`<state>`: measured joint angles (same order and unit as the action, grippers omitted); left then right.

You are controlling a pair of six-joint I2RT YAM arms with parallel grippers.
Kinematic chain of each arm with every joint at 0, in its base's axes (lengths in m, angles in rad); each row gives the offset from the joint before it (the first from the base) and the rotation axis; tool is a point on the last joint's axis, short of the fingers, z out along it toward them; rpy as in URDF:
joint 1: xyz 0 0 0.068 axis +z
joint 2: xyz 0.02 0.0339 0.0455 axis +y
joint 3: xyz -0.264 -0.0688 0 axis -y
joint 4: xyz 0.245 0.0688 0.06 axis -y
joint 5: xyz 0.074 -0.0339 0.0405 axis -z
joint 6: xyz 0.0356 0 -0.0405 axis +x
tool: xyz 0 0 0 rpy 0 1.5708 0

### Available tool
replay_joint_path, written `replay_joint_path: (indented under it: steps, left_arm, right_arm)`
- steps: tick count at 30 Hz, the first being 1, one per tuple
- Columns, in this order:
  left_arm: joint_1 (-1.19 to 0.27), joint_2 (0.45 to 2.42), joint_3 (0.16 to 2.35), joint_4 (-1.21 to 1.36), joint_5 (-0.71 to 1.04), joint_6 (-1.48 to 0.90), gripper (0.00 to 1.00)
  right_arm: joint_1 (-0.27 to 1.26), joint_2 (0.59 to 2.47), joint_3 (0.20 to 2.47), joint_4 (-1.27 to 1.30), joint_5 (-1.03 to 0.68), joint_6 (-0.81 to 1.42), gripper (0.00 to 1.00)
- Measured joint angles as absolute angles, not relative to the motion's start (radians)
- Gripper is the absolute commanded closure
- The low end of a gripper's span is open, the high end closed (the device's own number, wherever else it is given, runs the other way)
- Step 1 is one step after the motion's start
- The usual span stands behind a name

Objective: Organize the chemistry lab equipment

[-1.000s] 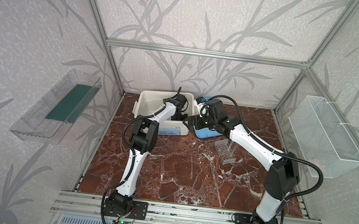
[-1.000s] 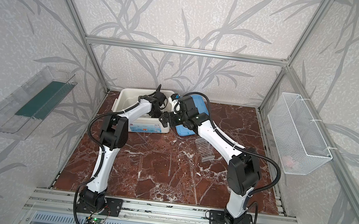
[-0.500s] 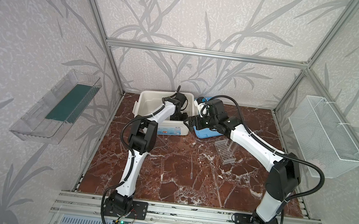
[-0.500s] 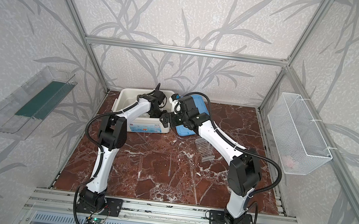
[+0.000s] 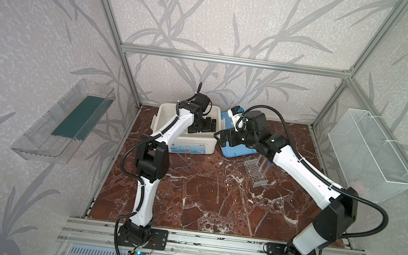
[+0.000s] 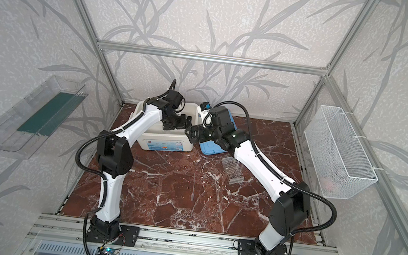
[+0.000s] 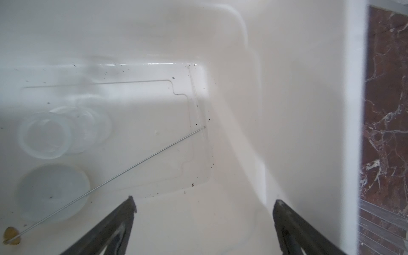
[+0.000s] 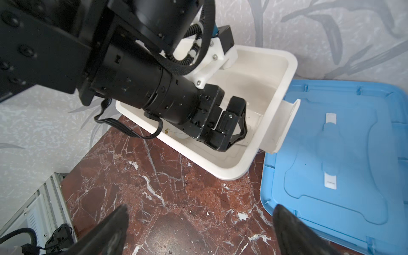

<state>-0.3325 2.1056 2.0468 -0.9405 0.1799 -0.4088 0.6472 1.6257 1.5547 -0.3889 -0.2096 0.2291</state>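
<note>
We judge the thin rod light, slick and brittle, best pinched mid-length; it lies in the white tub, across the round dish, seemingly beside a clear jar. Our left pincer reaches down into the tub, spread wide, empty; the right pincer hovers agape above the surface.

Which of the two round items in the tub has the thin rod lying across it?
The small white dish: the rod crosses it, while the clear jar lies apart from the rod.
</note>
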Motion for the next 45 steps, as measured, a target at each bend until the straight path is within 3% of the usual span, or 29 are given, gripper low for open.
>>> replay_joint_path:
  steps: [13,27,34,45]
  left_arm:
    - [-0.397,1.641,1.729,-0.873,0.203,-0.482,0.03]
    - [-0.754,1.232,1.275,-0.865,0.11,-0.617,0.11]
    - [-0.927,1.313,1.108,-0.804,0.091,-0.778,0.19]
    - [-1.008,1.579,1.04,-0.597,0.1,-0.989,0.38]
  right_arm:
    - [0.646,1.368,1.335,-0.476,-0.219,0.17,0.01]
    - [0.684,1.04,1.0,-0.629,-0.242,0.096,0.01]
    - [0.684,0.978,0.883,-0.64,-0.236,0.107,0.0]
    - [0.701,0.946,0.814,-0.636,-0.191,0.154,0.01]
